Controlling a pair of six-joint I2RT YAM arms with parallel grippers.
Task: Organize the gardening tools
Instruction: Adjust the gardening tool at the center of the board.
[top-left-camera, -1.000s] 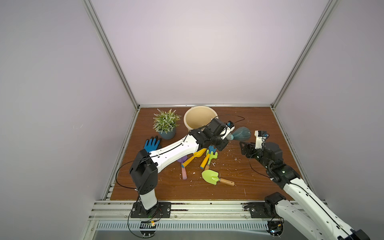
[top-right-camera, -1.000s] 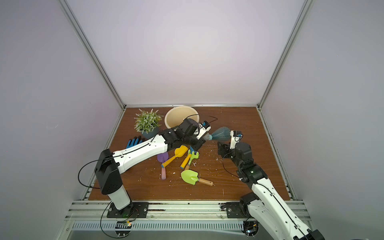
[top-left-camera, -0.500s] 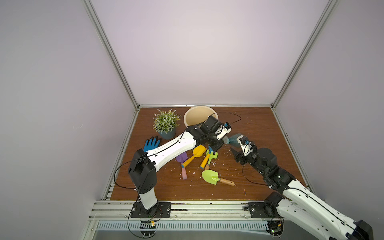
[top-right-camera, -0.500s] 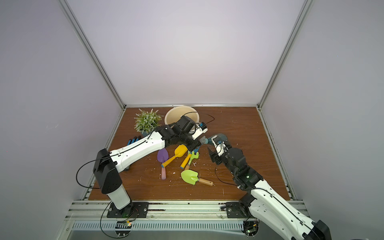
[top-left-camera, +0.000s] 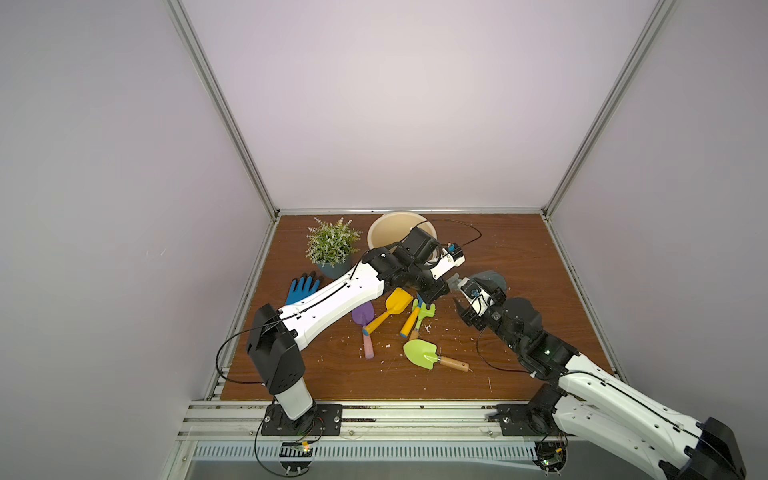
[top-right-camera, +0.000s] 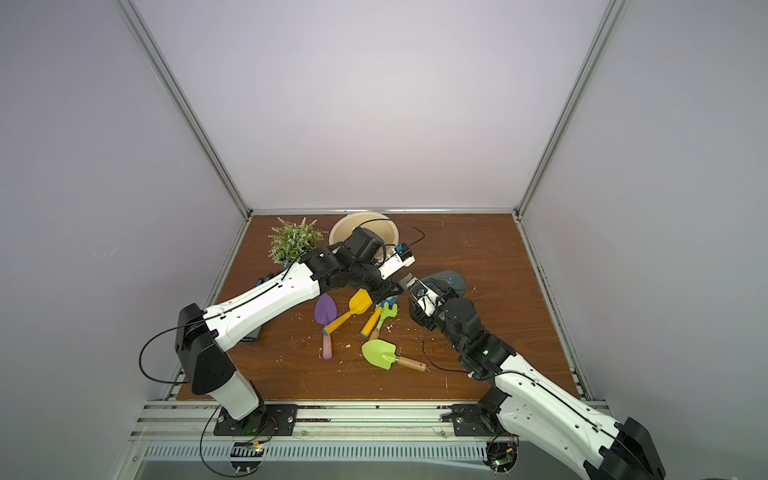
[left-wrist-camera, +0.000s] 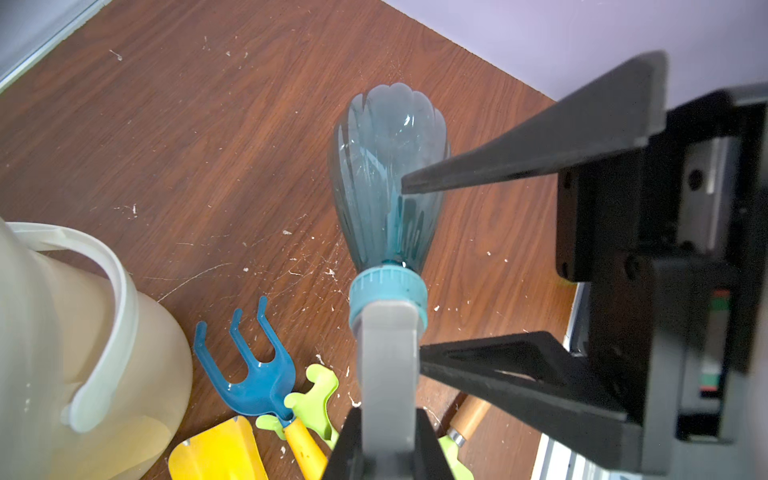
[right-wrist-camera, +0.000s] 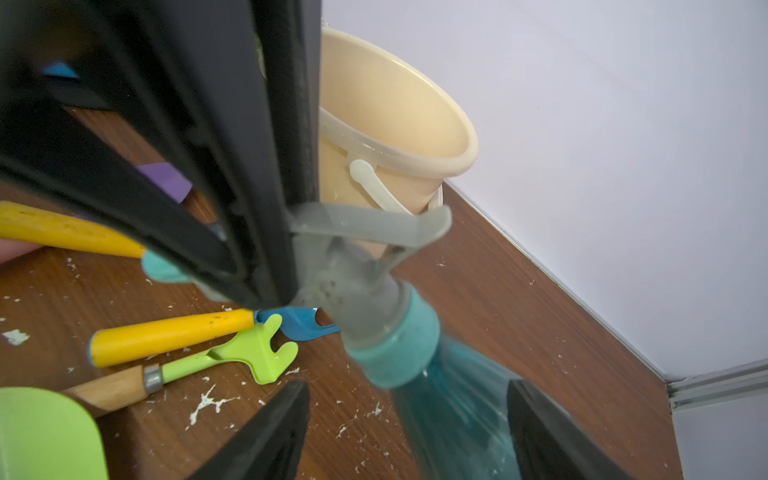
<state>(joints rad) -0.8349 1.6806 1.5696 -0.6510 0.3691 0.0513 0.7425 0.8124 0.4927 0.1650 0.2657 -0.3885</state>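
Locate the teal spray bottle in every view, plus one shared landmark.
In a top view: spray bottle, right of and nearer than the cream bucket.
In a top view: same spot.
Left wrist: picture's centre, beside the blue rake.
Right wrist: blurred, before the bucket.
Shared landmark: the bucket.

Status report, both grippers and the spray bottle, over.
Left gripper shut on grey head of teal translucent spray bottle. Right gripper open, straddling its body. Cream plastic bucket close by.

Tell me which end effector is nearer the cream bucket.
Left. The left end effector, shut on the spray bottle by its head, is beside the bucket; the right end effector, open around the bottle's body, sits farther off.
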